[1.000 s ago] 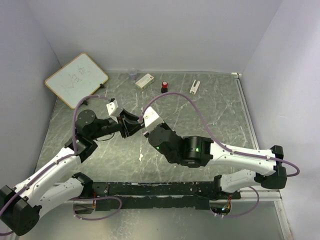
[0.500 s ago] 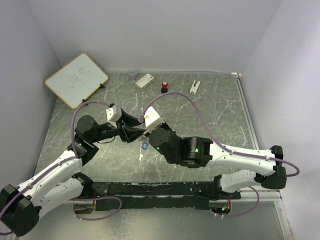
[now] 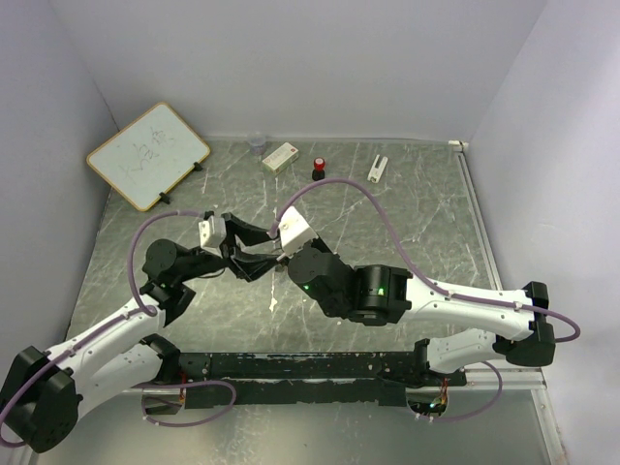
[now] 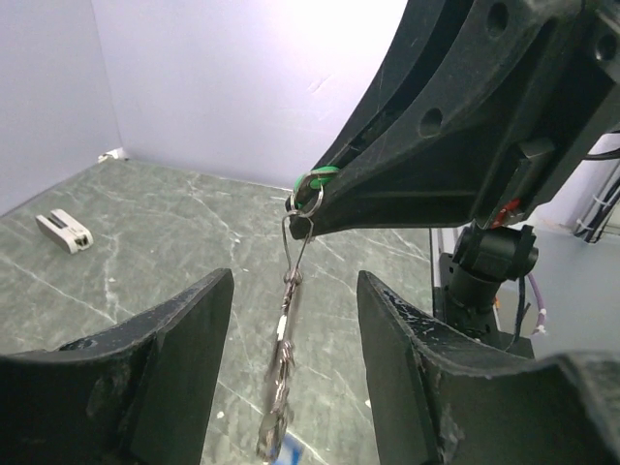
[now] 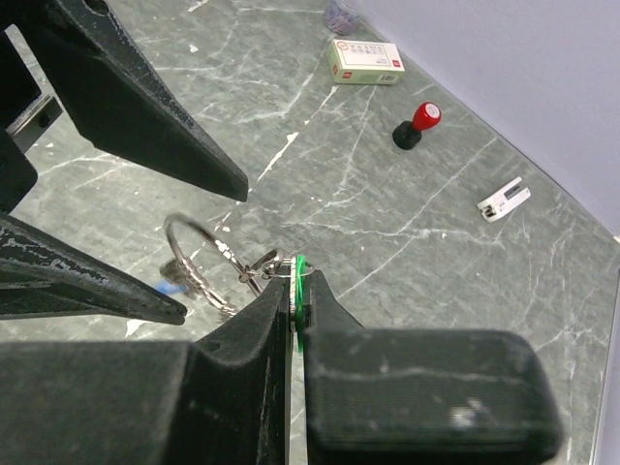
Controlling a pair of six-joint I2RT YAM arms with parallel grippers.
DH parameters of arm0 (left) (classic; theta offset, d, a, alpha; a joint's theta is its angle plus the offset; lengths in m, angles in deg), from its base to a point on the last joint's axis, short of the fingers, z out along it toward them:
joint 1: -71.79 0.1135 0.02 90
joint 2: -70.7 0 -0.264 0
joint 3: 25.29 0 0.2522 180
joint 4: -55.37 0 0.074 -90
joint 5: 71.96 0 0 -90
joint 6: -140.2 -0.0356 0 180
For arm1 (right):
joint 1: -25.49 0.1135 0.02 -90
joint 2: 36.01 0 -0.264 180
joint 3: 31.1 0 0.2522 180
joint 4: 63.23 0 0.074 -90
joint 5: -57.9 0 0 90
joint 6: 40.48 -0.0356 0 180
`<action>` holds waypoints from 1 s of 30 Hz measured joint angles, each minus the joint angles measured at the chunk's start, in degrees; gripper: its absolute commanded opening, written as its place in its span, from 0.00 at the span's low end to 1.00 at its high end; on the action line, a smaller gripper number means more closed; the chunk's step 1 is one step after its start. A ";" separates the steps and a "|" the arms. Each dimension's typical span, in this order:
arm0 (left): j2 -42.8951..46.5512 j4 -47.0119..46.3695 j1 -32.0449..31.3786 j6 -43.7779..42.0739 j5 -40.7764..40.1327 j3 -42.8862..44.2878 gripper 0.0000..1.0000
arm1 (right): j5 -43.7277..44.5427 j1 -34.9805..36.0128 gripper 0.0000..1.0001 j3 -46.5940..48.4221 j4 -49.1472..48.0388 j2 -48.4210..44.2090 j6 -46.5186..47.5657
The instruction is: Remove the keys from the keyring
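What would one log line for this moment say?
right gripper: shut on green key | keyring: dangling below it | left gripper: open, straddling keyring

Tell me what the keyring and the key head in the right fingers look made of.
Keyring: thin silvery wire with bright glints, so metal. Key head: evenly green and dull, probably plastic, though only its edge shows between the right fingers.

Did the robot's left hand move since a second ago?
Yes. In the top view the left gripper has slid down the picture, toward the near side and farther from the whiteboard at the back.
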 measured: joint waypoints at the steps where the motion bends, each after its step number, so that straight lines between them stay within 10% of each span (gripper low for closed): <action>1: -0.04 -0.31 0.00 -0.04 -0.17 0.00 0.67 | -0.09 0.00 0.00 0.00 -0.17 0.00 0.00; 30: -6.97 -2.75 -0.04 -2.78 -0.31 1.31 0.59 | -2.03 0.28 0.00 0.00 -2.95 1.77 0.07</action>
